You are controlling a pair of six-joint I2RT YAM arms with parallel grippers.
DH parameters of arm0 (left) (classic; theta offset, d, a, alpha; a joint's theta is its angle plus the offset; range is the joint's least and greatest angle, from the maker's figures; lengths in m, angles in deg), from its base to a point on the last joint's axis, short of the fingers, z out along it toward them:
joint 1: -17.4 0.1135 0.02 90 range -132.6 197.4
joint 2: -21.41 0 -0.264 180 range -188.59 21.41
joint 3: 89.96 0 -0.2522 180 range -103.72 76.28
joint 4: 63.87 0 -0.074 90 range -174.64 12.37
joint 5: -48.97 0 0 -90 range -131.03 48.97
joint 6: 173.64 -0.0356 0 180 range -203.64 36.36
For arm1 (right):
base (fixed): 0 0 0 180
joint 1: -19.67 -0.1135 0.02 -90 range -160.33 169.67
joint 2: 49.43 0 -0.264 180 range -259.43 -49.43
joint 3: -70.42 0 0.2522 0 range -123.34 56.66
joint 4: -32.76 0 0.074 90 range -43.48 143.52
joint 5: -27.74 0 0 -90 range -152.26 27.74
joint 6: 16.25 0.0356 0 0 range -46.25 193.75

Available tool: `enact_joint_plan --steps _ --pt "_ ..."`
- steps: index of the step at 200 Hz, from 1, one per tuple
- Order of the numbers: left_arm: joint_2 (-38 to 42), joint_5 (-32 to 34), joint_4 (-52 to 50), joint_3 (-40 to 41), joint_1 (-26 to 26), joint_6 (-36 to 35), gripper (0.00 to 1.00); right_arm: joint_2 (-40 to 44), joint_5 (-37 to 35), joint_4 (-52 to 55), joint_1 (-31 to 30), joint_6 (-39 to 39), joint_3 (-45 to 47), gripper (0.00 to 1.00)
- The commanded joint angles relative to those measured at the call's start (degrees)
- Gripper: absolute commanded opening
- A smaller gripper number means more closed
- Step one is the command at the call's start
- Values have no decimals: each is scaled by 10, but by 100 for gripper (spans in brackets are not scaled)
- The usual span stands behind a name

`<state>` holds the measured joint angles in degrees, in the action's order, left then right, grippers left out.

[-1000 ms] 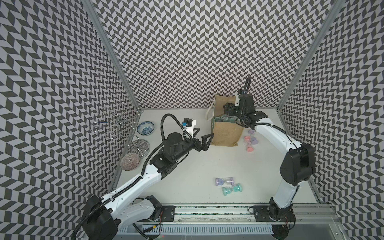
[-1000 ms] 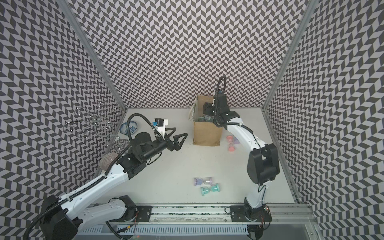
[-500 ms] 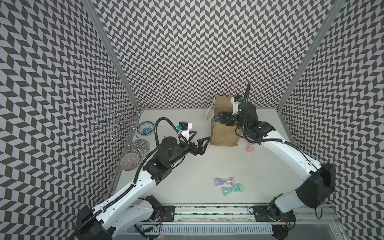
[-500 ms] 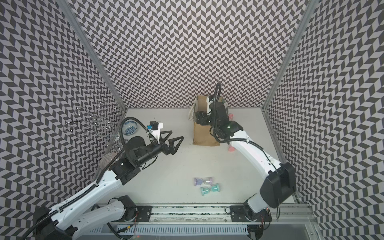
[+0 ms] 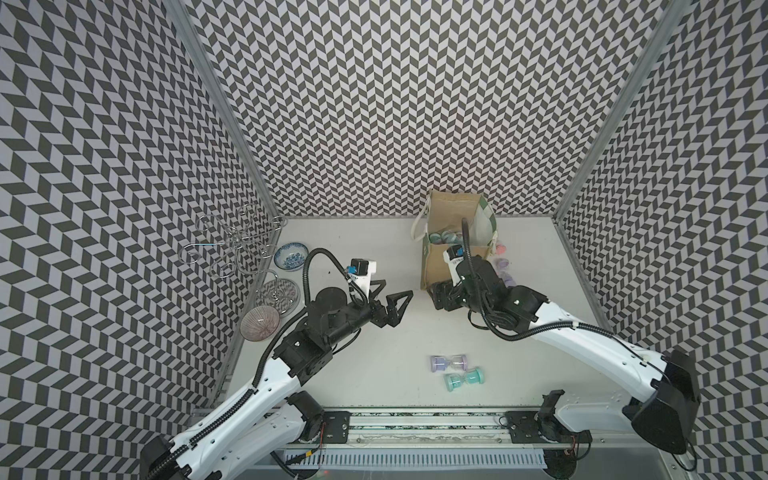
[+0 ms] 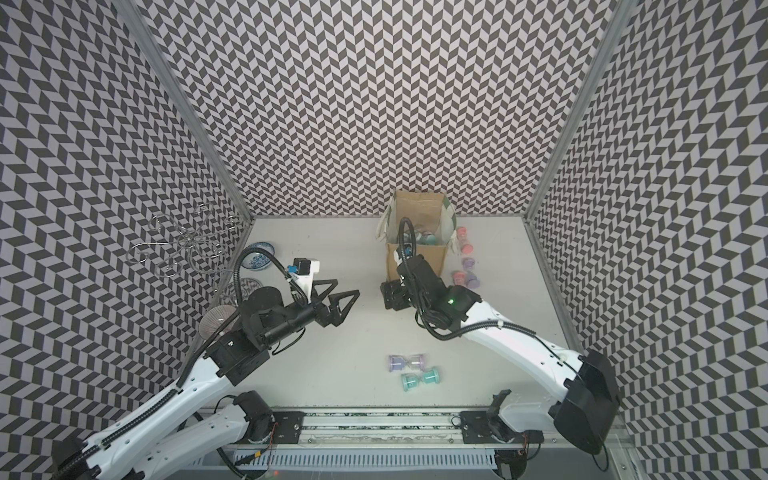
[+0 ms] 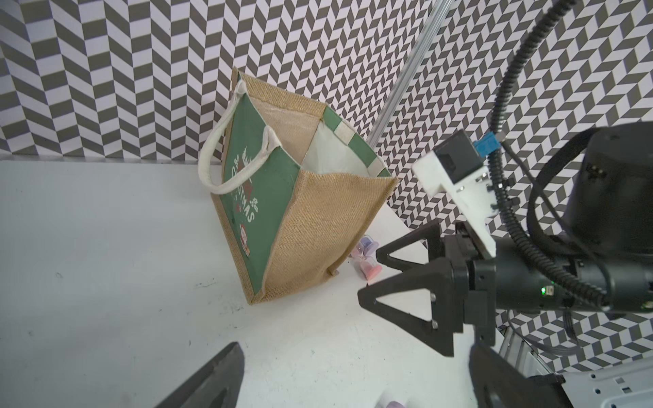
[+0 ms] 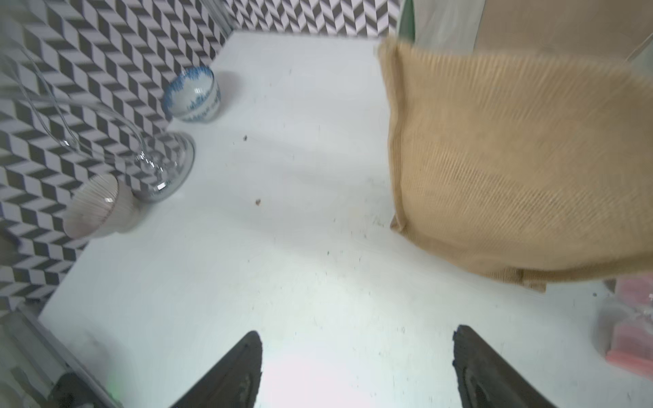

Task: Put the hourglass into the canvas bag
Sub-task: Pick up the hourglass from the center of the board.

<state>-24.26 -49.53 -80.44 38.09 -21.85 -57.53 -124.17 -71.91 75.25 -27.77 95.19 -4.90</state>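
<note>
Open surface is left through the middle. The far right is blocked by the canvas bag, the left edge by a blue bowl, wire stand and ribbed bowl.

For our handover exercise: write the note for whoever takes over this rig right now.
Left gripper: open, empty, above the table.
Right gripper: open, empty, before the bag.
Done: some hourglasses lie inside the bag.
Left: a purple hourglass and a teal one near the front edge, pink and purple ones beside the bag.
</note>
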Motion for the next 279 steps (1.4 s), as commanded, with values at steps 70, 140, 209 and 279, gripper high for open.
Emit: enact_joint_plan --steps 70,140,209,279 --pt "34 -12 -13 48 -3 53 99 7 -31 44 -91 57 127 83" --pt "29 5 -5 53 -3 60 99 -5 -14 22 -119 40 168 85" --pt "16 17 -13 52 -4 47 99 -55 -25 29 -179 52 177 89" --pt "5 23 8 63 -3 44 99 -128 -122 21 -183 48 130 88"
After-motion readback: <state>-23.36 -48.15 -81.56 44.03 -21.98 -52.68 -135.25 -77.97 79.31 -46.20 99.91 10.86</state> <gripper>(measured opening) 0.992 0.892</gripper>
